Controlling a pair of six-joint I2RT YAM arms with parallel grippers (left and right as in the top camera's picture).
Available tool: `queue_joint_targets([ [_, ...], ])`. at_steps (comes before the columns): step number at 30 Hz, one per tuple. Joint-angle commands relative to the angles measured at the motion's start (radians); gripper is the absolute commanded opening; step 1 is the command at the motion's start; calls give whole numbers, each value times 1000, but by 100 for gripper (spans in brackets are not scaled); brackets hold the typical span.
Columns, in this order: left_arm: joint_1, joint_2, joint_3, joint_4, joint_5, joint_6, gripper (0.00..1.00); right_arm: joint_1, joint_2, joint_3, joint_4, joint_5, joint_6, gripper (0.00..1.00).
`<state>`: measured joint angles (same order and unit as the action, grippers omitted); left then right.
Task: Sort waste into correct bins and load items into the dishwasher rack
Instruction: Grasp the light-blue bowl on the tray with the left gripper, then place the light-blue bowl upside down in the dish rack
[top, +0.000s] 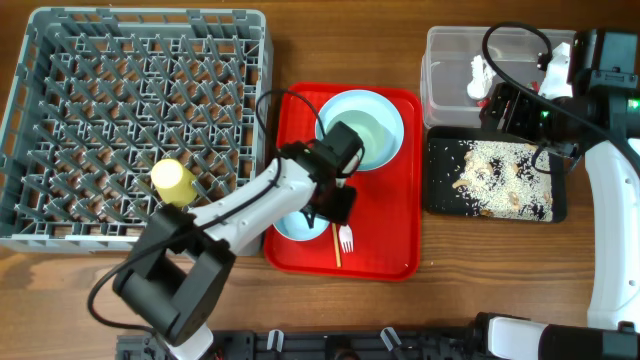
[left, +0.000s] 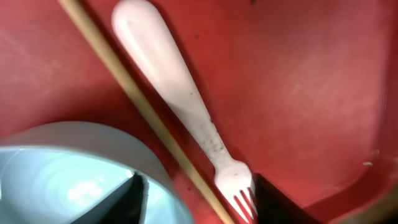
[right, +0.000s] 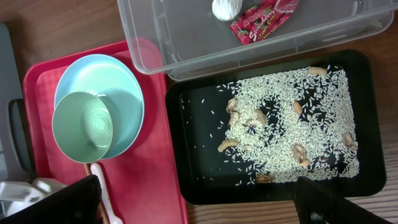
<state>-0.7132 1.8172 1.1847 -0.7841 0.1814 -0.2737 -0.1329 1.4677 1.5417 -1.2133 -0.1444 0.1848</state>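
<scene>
From above, the grey rack (top: 135, 125) sat at the left of the tabletop (top: 450, 300), with the yellow cup (top: 172, 178) among its pegs. Beside it lay the red tray (top: 395, 215), carrying a pale round plate (top: 388, 108) with a blue-green bowl (top: 372, 142) on it. The tray also held a second bowl (top: 290, 228), the white fork (top: 346, 238) and the chopstick (top: 337, 250). The left fingers (top: 340, 205) hung over the fork; their grip could not be read from this view. At the right, the clear tub (top: 445, 90) held the white scrap (top: 478, 75). The black tray (top: 440, 190), touching the tub, held the rice (top: 495, 175). The right fingers (top: 510, 110) hovered over the edge where the two bins met.

At the left wrist, the fingers (left: 134, 202) stood half open and closing. The fork's tines and the chopstick lay on the red tray between them, and the second bowl's rim was between the tips.

At the right wrist, the fingers (right: 56, 202) were wide apart and held nothing. The red sachet (right: 264, 22) lay in the tub beside the scrap, and rice was strewn across the black tray.
</scene>
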Motion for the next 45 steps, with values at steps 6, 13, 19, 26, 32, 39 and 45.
queue_joint_targets([
  [6,-19,17,5,0,-90,4,4,-2,1,3,-2,6,1,100],
  [13,18,-109,140,-101,-90,11,4,-2,1,3,-5,6,1,100],
  [19,144,-257,288,-143,-76,89,4,-2,1,3,-7,6,0,100],
  [26,492,-311,294,-114,270,277,4,-2,1,3,-8,6,-1,100],
  [32,793,-232,294,-92,663,405,4,-2,1,3,-11,6,-2,100],
  [39,971,-68,294,11,961,427,4,-2,1,3,-11,6,-1,100],
  [45,1047,50,294,40,1007,427,4,-2,1,3,-12,6,-1,100],
])
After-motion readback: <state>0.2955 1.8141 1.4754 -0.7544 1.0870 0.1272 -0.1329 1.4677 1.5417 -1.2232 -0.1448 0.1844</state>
